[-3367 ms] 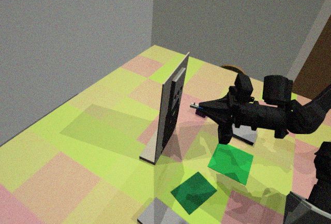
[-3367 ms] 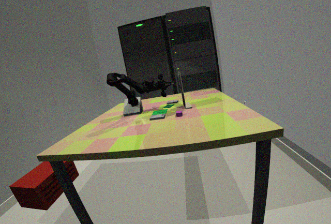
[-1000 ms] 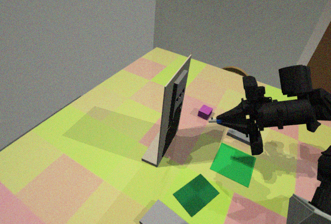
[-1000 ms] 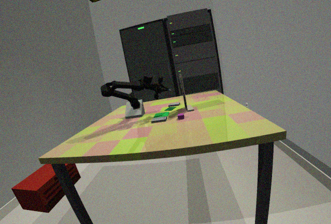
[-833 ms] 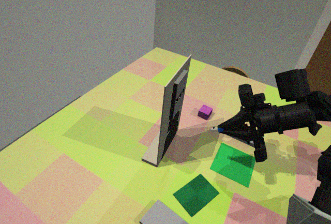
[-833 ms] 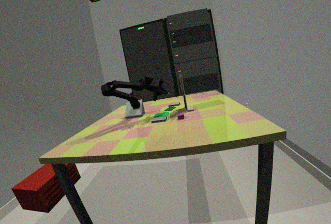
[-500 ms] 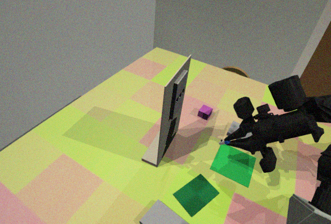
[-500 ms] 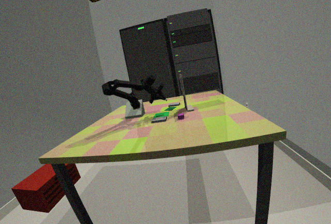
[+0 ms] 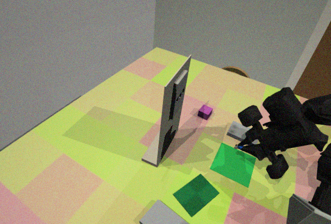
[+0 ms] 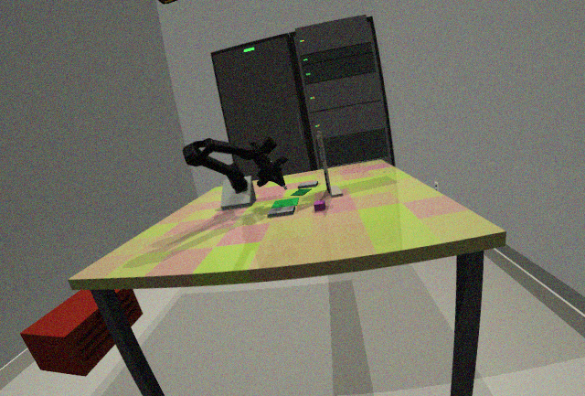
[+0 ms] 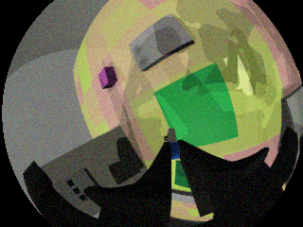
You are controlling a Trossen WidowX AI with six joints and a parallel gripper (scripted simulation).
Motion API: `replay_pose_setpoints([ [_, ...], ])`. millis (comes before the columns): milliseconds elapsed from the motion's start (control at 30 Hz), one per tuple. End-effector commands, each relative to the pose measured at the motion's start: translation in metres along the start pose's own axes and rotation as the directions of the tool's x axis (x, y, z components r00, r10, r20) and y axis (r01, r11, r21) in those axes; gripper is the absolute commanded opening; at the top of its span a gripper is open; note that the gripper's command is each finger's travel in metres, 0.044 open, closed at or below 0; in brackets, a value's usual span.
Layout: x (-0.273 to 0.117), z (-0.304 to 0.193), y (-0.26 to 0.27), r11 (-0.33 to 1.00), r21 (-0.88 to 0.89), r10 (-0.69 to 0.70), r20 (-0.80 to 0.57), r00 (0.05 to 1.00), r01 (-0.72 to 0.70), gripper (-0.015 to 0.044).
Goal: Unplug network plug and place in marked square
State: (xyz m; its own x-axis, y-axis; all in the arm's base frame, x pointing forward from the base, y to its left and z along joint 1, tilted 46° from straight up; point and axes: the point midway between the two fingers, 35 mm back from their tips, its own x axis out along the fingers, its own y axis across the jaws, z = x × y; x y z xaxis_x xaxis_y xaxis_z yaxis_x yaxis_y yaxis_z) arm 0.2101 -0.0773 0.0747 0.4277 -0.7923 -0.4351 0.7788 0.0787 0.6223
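Observation:
My gripper [image 9: 242,147] [image 10: 284,186] [image 11: 173,144] is shut on the small plug [image 9: 239,147] [image 11: 174,150], which is blue with a grey end. The plug is out of the panel and points downward, above the table by the bright green square [image 9: 232,165] [image 10: 285,202] [image 11: 204,111]. The exact gap below it is hard to tell. A dark green square [image 9: 196,194] [image 10: 301,191] [image 11: 182,175] lies closer to the top camera. The upright grey panel [image 9: 167,101] [image 10: 324,165] [image 11: 95,151] stands apart from the gripper. The fingers hide part of the plug and its tab.
A grey slab [image 9: 236,130] [image 10: 281,212] [image 11: 158,40] lies beside the bright green square. A purple block [image 9: 205,112] [image 10: 319,205] [image 11: 108,77] lies between that slab and the panel. Another grey slab [image 9: 161,213] [image 10: 308,184] lies beyond the dark green square.

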Motion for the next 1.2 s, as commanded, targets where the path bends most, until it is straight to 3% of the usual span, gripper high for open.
replay_pose_setpoints([
  [0, 0.0, 0.005, -0.003, 1.0, 0.003, -0.001, 0.044, 0.999, 0.001, 0.0],
  [1167, 0.023, -0.001, -0.017, 1.0, 0.007, -0.018, 0.033, 0.999, 0.018, 0.0],
])
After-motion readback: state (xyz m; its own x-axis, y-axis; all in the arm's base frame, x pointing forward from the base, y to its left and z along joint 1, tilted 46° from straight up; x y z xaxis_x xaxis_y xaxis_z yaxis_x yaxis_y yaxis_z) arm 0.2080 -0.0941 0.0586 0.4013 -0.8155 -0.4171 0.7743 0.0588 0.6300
